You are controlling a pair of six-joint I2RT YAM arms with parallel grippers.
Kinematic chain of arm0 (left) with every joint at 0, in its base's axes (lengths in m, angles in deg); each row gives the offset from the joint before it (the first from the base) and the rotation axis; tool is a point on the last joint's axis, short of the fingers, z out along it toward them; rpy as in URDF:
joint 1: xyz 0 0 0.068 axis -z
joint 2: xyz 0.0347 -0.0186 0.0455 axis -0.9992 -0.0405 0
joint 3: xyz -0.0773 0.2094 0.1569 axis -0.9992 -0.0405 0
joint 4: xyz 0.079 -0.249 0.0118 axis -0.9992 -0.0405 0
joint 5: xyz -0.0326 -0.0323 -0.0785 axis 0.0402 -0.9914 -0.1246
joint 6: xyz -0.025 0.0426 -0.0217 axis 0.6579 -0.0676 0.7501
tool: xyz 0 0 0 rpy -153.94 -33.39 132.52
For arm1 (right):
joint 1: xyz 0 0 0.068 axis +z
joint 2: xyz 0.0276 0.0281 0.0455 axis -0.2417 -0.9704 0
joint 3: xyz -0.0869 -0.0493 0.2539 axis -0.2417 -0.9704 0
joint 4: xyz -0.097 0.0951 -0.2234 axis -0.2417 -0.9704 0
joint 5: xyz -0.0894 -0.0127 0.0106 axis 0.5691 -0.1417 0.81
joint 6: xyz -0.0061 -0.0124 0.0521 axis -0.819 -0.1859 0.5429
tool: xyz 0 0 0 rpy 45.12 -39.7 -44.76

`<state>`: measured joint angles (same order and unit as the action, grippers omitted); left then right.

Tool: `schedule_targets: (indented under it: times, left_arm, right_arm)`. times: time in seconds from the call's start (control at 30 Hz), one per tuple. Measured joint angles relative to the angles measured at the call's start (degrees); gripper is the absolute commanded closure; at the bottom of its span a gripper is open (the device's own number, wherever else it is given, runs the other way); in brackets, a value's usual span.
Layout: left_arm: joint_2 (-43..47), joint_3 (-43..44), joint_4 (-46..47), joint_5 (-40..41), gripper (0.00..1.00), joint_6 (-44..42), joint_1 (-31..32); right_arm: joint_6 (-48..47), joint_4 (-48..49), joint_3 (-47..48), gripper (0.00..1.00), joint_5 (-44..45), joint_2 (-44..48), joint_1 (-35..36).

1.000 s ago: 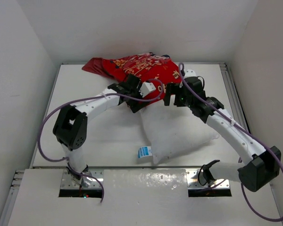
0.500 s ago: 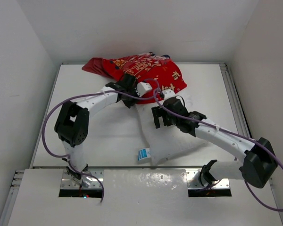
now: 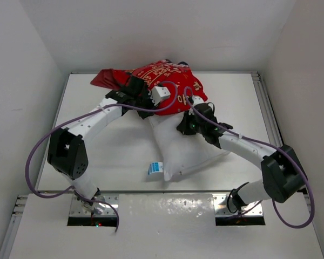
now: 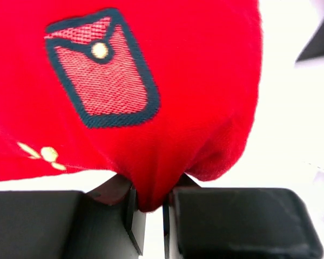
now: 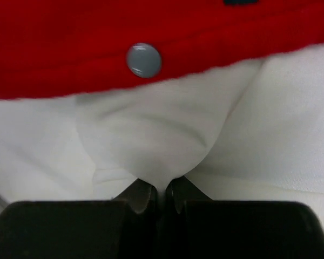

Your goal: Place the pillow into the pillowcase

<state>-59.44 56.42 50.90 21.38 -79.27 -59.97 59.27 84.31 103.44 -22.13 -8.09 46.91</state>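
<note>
The red printed pillowcase (image 3: pixel 164 81) lies bunched at the back of the table, its near edge over the top end of the white pillow (image 3: pixel 178 154). A blue-and-white tag (image 3: pixel 156 169) shows at the pillow's near corner. My left gripper (image 3: pixel 142 97) is shut on a fold of the pillowcase's edge; in the left wrist view the red pillowcase (image 4: pixel 151 81) is pinched in the left gripper (image 4: pixel 149 208). My right gripper (image 3: pixel 187 127) is shut on the pillow's cloth just below the case. In the right wrist view a white bulge of the pillow (image 5: pixel 151 135) rises from the right gripper (image 5: pixel 163 195), under the pillowcase hem (image 5: pixel 70 54).
White walls close in the table (image 3: pixel 97 156) on three sides. A metal rail (image 3: pixel 265 108) runs along its right edge. Purple cables loop from both arms. A grey snap button (image 5: pixel 144 59) sits on the pillowcase hem.
Both grippers went from open to shut: the left on the pillowcase edge, then the right on the pillow. The right arm swung down-left onto the pillow; the pillow shifted left.
</note>
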Motion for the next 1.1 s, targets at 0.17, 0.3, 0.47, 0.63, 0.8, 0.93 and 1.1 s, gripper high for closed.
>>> schedule_targets:
  times: [0.17, 0.3, 0.47, 0.63, 0.8, 0.93, 1.1]
  left_arm:
    - [0.3, 2.3, -1.6, 0.5, 1.00, -0.9, 0.0]
    - [2.3, 4.4, -4.1, -0.2, 1.00, -2.6, 0.0]
    - [4.5, 9.2, -11.9, -6.6, 1.00, -6.3, 0.0]
    - [4.4, 18.2, -22.2, -11.6, 1.00, -11.4, -0.1]
    - [4.3, 20.3, -27.1, -15.1, 1.00, -14.0, -0.2]
    - [3.6, 20.4, -30.2, -18.8, 1.00, -14.5, -0.2]
    - [1.7, 24.1, -31.8, -21.7, 1.00, -15.0, -0.1]
  right_arm:
    - [4.0, 9.4, -0.2, 1.00, -9.8, 4.9, -5.4]
    - [6.9, 16.1, 0.2, 1.00, -12.7, 11.2, -9.7]
    - [8.9, 21.2, 1.4, 1.00, -13.5, 15.8, -12.2]
    - [11.8, 24.8, 1.0, 1.00, -11.6, 16.4, -11.6]
    - [13.2, 27.2, -0.4, 1.00, -3.7, 14.1, -7.0]
    - [14.9, 25.7, -2.3, 1.00, 6.9, 11.7, -3.1]
    - [19.2, 17.9, -0.9, 1.00, 19.2, 8.1, -2.3]
